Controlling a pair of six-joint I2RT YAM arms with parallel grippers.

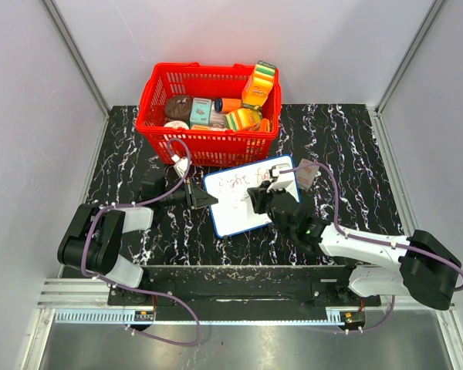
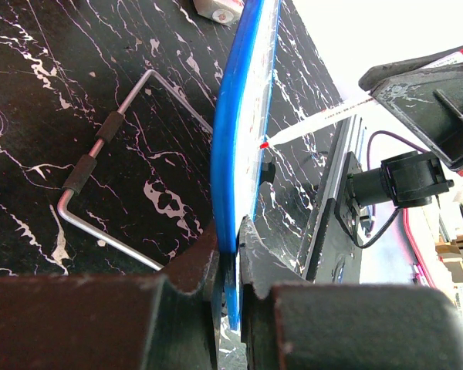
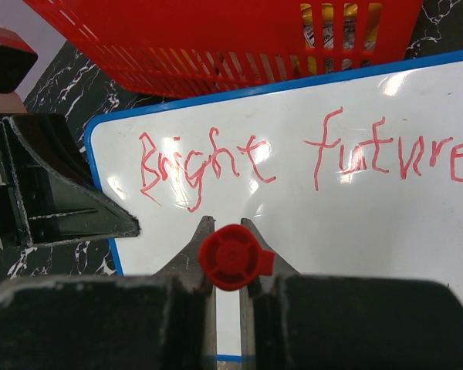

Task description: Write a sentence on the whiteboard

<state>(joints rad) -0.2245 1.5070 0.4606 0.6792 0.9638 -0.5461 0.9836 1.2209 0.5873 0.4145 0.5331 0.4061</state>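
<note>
- The board (image 1: pixel 235 216) (image 3: pixel 355 231) (image 2: pixel 235 139) stands tilted on the table (image 1: pixel 355 154), just in front of the red basket (image 1: pixel 208 142) (image 3: pixel 177 46)
- The left gripper (image 1: pixel 204 199) (image 2: pixel 230 239) is clamped on the board's blue left edge, the frame pinched between its fingers
- The right gripper (image 1: pixel 258 196) (image 3: pixel 228 231) is closed on a marker (image 3: pixel 230 257) (image 2: pixel 316 123) over the board's middle
- The marker's red tip is at the board's face
- The sentence (image 3: pixel 293 158) (image 1: pixel 235 181) reads "Bright future" in red, along the side near the basket

Table (image 1: pixel 355 139) layout, near to far.
Whiteboard (image 1: pixel 231 216) centre, just before shopping basket (image 1: pixel 208 146); left gripper (image 1: pixel 210 202) at its left edge; right gripper (image 1: pixel 256 196), marker (image 3: pixel 230 257) in it, over its right half.
</note>
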